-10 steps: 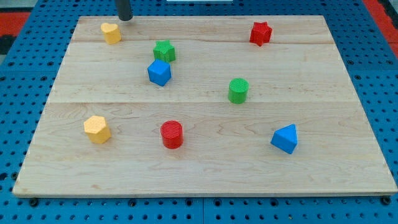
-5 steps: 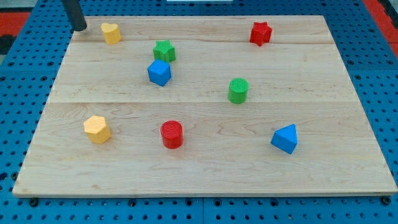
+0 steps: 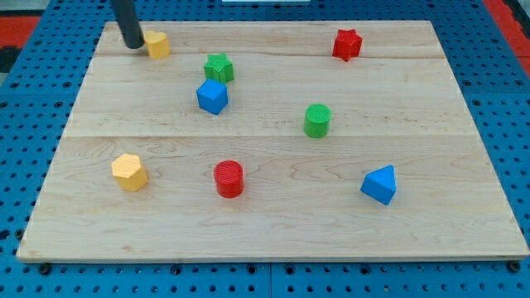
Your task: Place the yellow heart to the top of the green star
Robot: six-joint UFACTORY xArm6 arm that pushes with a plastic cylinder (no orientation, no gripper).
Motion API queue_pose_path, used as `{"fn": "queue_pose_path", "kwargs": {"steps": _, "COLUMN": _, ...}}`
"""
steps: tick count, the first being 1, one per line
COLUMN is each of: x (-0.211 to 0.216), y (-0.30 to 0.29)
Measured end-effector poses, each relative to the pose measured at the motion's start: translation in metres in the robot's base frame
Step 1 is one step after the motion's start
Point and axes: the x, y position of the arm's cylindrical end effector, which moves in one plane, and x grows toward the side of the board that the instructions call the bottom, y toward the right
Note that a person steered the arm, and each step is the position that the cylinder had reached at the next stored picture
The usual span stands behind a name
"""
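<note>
tip: my tip [image 3: 132,45] is sitting near the view's top-left corner of the wooden board [image 3: 273,223], pressing right up against the left side of the yellow heart [image 3: 157,45]; contact looks made, no gap is showing.
jaws: none on this rig, the arm is ending in a plain dark rod, so nothing is opening, closing or gripping.
yellow heart: is lying near the board's top edge, up and to the view's left of the green star [image 3: 219,67], apart from it, not directly above it.
green star: is sitting in the upper-left part of the board, just above the blue block [image 3: 212,97], the two looking close but whether they are touching is hard to call.
blue block: a chunky faceted shape, exact form is not reading clearly.
red star [image 3: 347,44]: is sitting near the top edge toward the view's right, well apart from everything else.
green cylinder [image 3: 317,121]: is standing upright around the board's middle, slightly right.
red cylinder [image 3: 228,179]: is standing upright in the lower half, left of centre.
yellow block [image 3: 129,172]: faceted, roughly hexagonal, is sitting at the lower left, well apart from the red cylinder.
blue wedge [image 3: 380,185]: triangular-looking, is sitting at the lower right.
surround: blue pegboard [image 3: 25,124] is showing around the board on all sides.
</note>
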Motion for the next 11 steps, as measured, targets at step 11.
{"fn": "queue_pose_path", "kwargs": {"steps": 11, "x": -0.031, "y": 0.143}}
